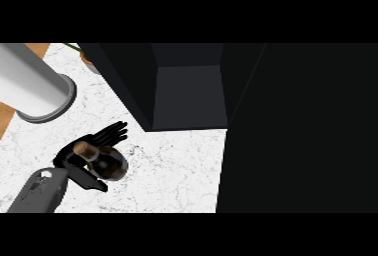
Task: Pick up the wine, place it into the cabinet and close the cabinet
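Observation:
The wine bottle (108, 163) stands upright on the white marble counter (177, 170) at the lower left, dark glass with a brown cork top. My left hand (72, 159) is against its left side. The fingers (111, 134) reach straight past it on the far side and the thumb (93, 183) lies on the near side, so the hand is open around it. The cabinet (188, 90) is open above and to the right, its dark inside showing. Its door (295, 130) fills the right of the view. My right hand is not visible.
A tall grey cylinder (33, 82) on a round base stands at the upper left. A small potted plant (87, 59) sits beside the cabinet's left wall. The counter's left edge (9, 125) runs close to the cylinder, with brown wood beyond it.

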{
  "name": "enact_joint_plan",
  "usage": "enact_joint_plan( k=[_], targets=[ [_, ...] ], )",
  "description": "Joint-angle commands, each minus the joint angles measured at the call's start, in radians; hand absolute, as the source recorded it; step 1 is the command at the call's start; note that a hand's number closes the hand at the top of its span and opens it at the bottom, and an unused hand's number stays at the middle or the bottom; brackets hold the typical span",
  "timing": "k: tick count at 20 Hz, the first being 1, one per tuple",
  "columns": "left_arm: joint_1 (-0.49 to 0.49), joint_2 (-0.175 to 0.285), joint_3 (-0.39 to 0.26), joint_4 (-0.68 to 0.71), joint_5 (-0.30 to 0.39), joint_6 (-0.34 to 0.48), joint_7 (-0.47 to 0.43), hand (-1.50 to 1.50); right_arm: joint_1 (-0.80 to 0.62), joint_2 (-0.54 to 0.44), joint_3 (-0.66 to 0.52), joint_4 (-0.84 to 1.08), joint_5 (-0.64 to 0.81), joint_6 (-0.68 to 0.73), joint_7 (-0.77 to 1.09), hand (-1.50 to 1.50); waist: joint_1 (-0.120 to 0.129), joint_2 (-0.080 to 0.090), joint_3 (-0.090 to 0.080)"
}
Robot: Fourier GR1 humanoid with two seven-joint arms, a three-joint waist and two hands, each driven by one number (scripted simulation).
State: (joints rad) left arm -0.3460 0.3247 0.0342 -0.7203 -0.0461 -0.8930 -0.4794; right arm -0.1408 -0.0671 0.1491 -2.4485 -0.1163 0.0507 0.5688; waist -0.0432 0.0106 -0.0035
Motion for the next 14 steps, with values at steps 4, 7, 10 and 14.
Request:
enact_joint_plan(
  k=[4,7,10,14],
  targets=[
    [-0.001,-0.01,-0.057,0.106,0.009,-0.183,-0.182,-1.5,-0.004,0.005,-0.001,-0.029,-0.028,-0.002,0.018,-1.5,0.003,0.002,-0.003],
    [-0.026,-0.047,-0.081,0.116,0.022,-0.16,-0.176,-1.5,0.014,0.002,-0.011,-0.031,-0.045,0.016,0.004,-1.5,-0.009,0.004,-0.002],
    [-0.043,0.0,-0.071,0.14,0.055,-0.192,-0.192,-1.5,0.018,0.004,0.001,-0.032,-0.037,0.017,0.009,-1.5,-0.014,0.006,-0.004],
    [-0.041,-0.06,-0.123,0.129,0.05,-0.152,-0.198,-1.5,0.007,0.013,-0.011,0.0,-0.032,0.01,-0.008,-1.5,-0.003,0.005,-0.002]
  ],
)
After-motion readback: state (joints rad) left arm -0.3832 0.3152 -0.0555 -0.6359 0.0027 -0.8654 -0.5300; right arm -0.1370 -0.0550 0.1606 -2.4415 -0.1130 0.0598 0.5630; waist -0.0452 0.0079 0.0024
